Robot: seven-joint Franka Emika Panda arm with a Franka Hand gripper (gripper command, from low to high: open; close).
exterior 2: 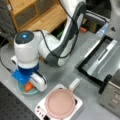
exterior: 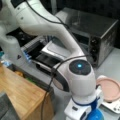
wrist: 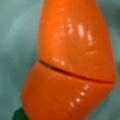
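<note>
Your gripper (exterior 2: 30, 86) hangs over the carrot (wrist: 72, 62) in the teal bowl (exterior 2: 21, 89), pink pan (exterior 2: 60, 103) at three o'clock; finger state: cannot tell.

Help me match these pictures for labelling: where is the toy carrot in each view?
Front view showing the oven: carrot hidden beneath the arm.
Front view showing the wooden cabinet: carrot bottom left, on a teal plate under the arm's wrist.
Wrist view: carrot fills the picture.
Shared landmark: pink pan.

The arm's wrist (exterior: 79, 82) hangs near a pink pan (exterior: 109, 88), gripper seemingly cropped.
</note>
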